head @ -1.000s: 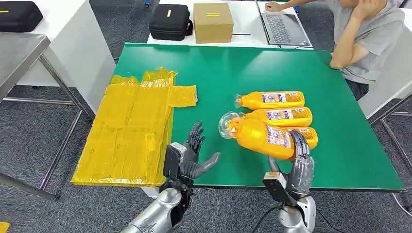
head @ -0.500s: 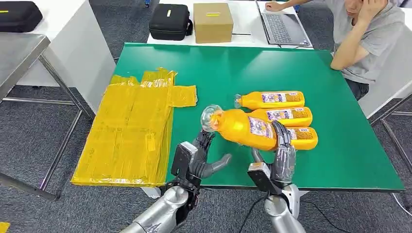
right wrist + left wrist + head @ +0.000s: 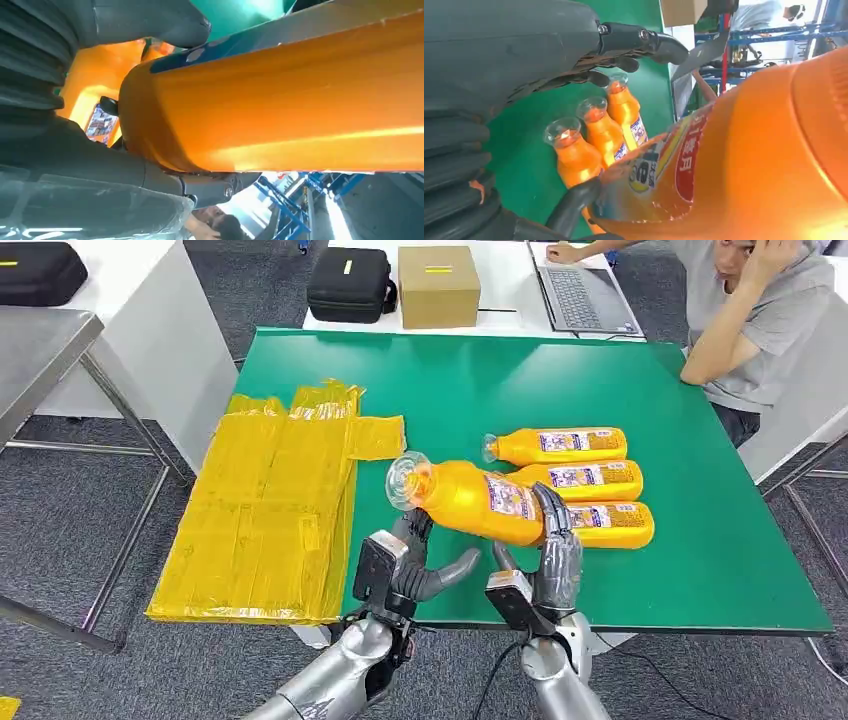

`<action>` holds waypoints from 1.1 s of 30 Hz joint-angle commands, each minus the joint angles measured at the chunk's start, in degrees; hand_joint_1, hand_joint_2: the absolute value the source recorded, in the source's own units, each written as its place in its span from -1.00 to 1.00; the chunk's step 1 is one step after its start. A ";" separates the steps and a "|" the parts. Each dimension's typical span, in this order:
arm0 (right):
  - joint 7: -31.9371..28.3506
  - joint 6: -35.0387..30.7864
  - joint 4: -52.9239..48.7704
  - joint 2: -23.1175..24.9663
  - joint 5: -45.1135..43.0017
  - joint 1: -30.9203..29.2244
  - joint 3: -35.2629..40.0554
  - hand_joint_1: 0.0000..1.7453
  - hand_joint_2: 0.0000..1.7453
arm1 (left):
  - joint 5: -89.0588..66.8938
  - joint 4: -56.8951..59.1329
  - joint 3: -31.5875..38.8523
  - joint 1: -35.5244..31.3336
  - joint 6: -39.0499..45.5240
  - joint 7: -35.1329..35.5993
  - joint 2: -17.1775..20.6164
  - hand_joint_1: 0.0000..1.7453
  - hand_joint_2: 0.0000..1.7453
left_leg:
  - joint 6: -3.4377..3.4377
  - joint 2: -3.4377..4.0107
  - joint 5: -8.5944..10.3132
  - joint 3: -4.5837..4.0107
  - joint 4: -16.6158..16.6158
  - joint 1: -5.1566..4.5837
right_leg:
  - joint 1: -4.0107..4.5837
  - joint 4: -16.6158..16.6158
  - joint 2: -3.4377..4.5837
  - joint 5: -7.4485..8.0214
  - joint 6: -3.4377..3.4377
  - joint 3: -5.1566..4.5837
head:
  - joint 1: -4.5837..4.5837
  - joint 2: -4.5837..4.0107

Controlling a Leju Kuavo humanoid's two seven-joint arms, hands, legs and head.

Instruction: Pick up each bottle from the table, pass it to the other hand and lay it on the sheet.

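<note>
- Your right hand (image 3: 556, 558) grips the lifted bottle (image 3: 470, 500) around its base end, fingers wrapped over the label, holding it clear of the green table (image 3: 700, 570)
- The bottle's long axis runs across your body, base in the right hand and clear cap (image 3: 403, 478) pointing over towards the yellow sheet (image 3: 260, 510)
- Your left hand (image 3: 415, 565) is spread wide and holds nothing; it sits just below and beside the neck end, fingers up, thumb out towards the right hand
- That is the relation the handover turns on: the neck half lies directly above the left palm, so the left hand is the nearer one to the free end, and it looks close to touching, though you cannot tell contact for sure
- The left wrist view gives what the head view cannot: the bottle's label side looms right against the open fingers (image 3: 644, 42)
- Past those fingers you see three more bottles (image 3: 596, 132) lying side by side on the table, caps towards the hand
- The right wrist view confirms the wrap, the thumb (image 3: 150, 22) lying over the orange body
</note>
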 commanded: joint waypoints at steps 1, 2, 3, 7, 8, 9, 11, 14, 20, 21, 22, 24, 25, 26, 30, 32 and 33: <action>-0.05 -0.55 4.00 0.18 -0.40 -2.77 1.72 1.00 1.00 | 0.28 -0.24 -3.17 -1.44 -0.59 0.42 1.22 -1.00 1.00 | -0.10 0.13 -0.08 0.19 -0.03 0.01 | 0.02 -0.01 0.08 -0.06 -0.09 0.14 | 0.02 0.00; -0.05 -0.55 4.81 0.28 -0.27 -3.58 2.05 1.00 1.00 | 0.44 -0.73 -3.79 -1.54 -0.33 0.64 1.22 -1.00 1.00 | -0.14 0.15 -0.13 0.29 -0.02 0.01 | 0.02 0.03 0.08 -0.11 -0.13 0.23 | 0.02 0.00; -0.05 -0.55 5.75 0.59 -0.18 -4.49 2.33 1.00 1.00 | 0.72 -1.11 -4.32 -1.87 0.27 0.91 1.22 -1.00 1.00 | -0.13 0.17 -0.13 0.25 0.00 0.02 | 0.03 0.02 0.10 -0.09 -0.12 0.19 | 0.02 -0.02; -0.05 -0.55 6.68 1.66 1.06 -5.33 3.40 1.00 1.00 | 2.24 -2.20 -6.60 -2.72 1.11 1.69 1.22 -1.00 1.00 | -0.10 0.16 -0.07 0.12 0.01 0.02 | 0.03 0.02 0.11 -0.04 -0.09 0.08 | 0.02 0.00; -0.05 -0.55 6.58 1.72 1.24 -5.34 3.68 1.00 1.00 | 2.52 -2.35 -6.98 -2.75 0.87 1.83 1.22 -1.00 1.00 | -0.16 0.23 -0.16 0.23 0.06 0.01 | 0.03 0.10 0.15 -0.12 -0.15 0.15 | 0.02 0.00; -0.05 -0.55 6.68 1.80 1.41 -5.36 3.78 1.00 1.00 | 2.66 -2.49 -7.26 -2.72 0.71 1.88 1.22 -1.00 1.00 | -0.19 0.23 -0.19 0.30 0.05 0.02 | 0.04 0.11 0.14 -0.16 -0.18 0.21 | 0.02 0.00; -0.05 -0.55 6.33 2.15 3.31 -5.18 3.12 1.00 1.00 | 3.75 -3.19 -8.37 -2.53 0.32 2.10 1.22 -1.00 1.00 | -0.15 0.13 -0.13 0.25 0.00 0.01 | 0.03 0.05 0.06 -0.12 -0.14 0.19 | 0.02 0.00; -0.05 -0.55 6.47 2.14 3.24 -5.36 3.28 1.00 1.00 | 4.22 -3.80 -8.74 -2.29 0.32 1.96 1.22 -1.00 1.00 | -0.13 0.17 -0.13 0.23 0.01 0.00 | 0.02 0.06 0.09 -0.11 -0.11 0.16 | 0.02 0.00; -0.05 -0.55 7.19 2.40 3.85 -5.69 2.73 1.00 1.00 | 4.27 -4.09 -8.92 -2.18 0.29 1.77 1.22 -1.00 1.00 | -0.14 0.18 -0.12 0.24 0.00 0.01 | 0.02 0.07 0.10 -0.09 -0.12 0.16 | 0.00 0.00; -0.05 -0.55 7.19 2.40 3.85 -5.69 2.73 1.00 1.00 | 4.27 -4.09 -8.92 -2.18 0.29 1.77 1.22 -1.00 1.00 | -0.11 0.15 -0.08 0.16 -0.02 0.00 | 0.01 0.05 0.08 -0.05 -0.10 0.10 | 0.02 0.00; -0.05 -0.55 7.19 2.40 3.85 -5.69 2.73 1.00 1.00 | 4.27 -4.09 -8.92 -2.18 0.29 1.77 1.22 -1.00 1.00 | -0.09 0.10 -0.05 0.12 -0.02 0.01 | 0.02 0.03 0.03 -0.04 -0.08 0.08 | 0.02 0.00; -0.05 -0.55 7.19 2.40 3.85 -5.69 2.73 1.00 1.00 | 4.27 -4.09 -8.92 -2.18 0.29 1.77 1.22 -1.00 1.00 | -0.12 0.16 -0.09 0.19 -0.02 0.00 | 0.01 0.06 0.08 -0.07 -0.11 0.11 | 0.02 -0.02; -0.05 -0.55 7.19 2.40 3.85 -5.69 2.73 1.00 1.00 | 4.27 -4.09 -8.92 -2.18 0.29 1.77 1.22 -1.00 1.00 | -0.10 0.12 -0.06 0.12 -0.02 0.01 | 0.02 0.04 0.05 -0.05 -0.09 0.08 | 0.02 -0.02; -0.05 -0.55 7.68 2.89 4.71 -6.18 2.23 1.00 1.00 | 4.34 -4.36 -8.99 -2.06 0.27 1.70 1.22 -1.00 1.00 | -0.13 0.15 -0.11 0.21 -0.01 0.00 | 0.02 0.07 0.07 -0.09 -0.12 0.14 | 0.02 0.00; -0.05 -0.55 8.17 3.61 5.39 -6.69 2.74 1.00 1.00 | 4.61 -4.74 -8.38 -1.82 1.00 1.28 1.22 -1.00 1.00 | -0.10 0.16 -0.07 0.12 -0.01 0.01 | 0.02 0.06 0.09 -0.04 -0.09 0.06 | 0.02 0.00; -0.05 -0.55 8.51 4.10 5.36 -6.56 3.61 1.00 1.00 | 4.51 -4.96 -7.96 -1.66 1.23 0.86 1.31 -1.00 1.00 | -0.12 0.19 -0.10 0.18 -0.01 0.01 | 0.02 0.07 0.11 -0.07 -0.11 0.11 | 0.02 0.00; -0.05 -0.55 8.67 4.14 5.68 -6.59 4.06 1.00 1.00 | 4.49 -5.05 -7.80 -1.50 1.29 0.78 1.39 -1.00 1.00 | -0.18 0.26 -0.20 0.34 0.01 0.01 | 0.03 0.14 0.16 -0.16 -0.17 0.21 | 0.02 0.00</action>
